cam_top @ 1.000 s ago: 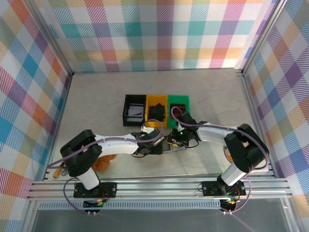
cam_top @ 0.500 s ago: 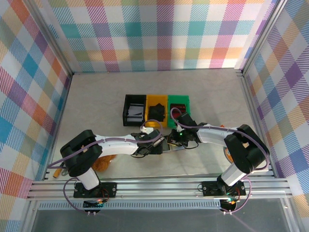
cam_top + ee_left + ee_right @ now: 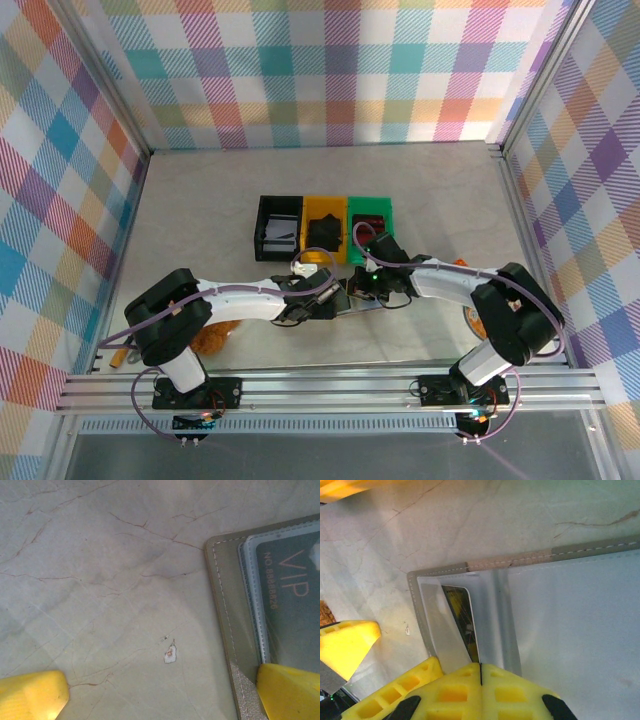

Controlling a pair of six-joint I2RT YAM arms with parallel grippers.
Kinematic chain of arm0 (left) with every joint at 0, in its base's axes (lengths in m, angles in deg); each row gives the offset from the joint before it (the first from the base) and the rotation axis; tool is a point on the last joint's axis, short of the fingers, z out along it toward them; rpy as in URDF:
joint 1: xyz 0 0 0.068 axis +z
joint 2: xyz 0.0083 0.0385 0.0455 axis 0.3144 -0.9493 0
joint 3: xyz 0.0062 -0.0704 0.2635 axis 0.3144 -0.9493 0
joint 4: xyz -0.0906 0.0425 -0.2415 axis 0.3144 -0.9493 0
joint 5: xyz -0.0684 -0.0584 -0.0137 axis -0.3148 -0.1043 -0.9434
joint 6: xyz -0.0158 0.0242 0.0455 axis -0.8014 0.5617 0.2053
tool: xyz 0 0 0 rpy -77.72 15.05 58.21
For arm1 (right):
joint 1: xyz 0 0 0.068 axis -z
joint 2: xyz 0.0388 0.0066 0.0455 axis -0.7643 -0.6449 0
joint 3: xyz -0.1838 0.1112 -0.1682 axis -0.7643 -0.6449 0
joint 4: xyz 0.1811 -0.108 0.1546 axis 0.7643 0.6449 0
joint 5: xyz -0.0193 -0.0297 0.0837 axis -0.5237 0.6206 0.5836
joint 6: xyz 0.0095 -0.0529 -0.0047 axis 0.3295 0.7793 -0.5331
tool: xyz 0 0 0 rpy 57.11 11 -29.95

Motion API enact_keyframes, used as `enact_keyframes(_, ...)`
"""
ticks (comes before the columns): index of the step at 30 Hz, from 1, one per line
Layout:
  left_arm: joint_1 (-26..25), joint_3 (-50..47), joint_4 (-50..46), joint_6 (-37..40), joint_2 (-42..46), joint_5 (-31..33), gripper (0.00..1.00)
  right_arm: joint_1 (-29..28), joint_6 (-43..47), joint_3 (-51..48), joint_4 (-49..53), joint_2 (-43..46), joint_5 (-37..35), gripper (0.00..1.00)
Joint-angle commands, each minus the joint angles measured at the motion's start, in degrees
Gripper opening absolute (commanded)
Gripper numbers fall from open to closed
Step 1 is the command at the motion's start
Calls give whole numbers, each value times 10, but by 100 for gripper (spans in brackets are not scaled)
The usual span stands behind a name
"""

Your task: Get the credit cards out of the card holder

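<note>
The card holder (image 3: pixel 560 630) lies open on the counter (image 3: pixel 100 555) before you. Your left fingers (image 3: pixel 30 695) spread wide, holding nothing, one over its edge. Your right fingers (image 3: pixel 455 690) are closed together beside a tucked card (image 3: pixel 462 625).

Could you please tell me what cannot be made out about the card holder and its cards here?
- Top external: the left gripper and right gripper cover most of the card holder.
- Left wrist: the frame's right edge and a yellow fingertip cut off the VIP card.
- Right wrist: a pocket hides most of a dark card; the closed fingers hide whether they pinch anything.
</note>
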Motion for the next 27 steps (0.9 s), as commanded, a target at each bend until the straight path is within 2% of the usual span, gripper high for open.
enact_keyframes(1,13,-49,90,-22,-83,-77,100,-7,15,-10,12,16,-2,0)
enact_keyframes(18,25,-58,99,-26,-75,-90,100,9,45,-3,89,92,-31,0)
enact_keyframes(27,32,-59,99,-30,-55,-104,100,34,54,-10,132,180,-51,0)
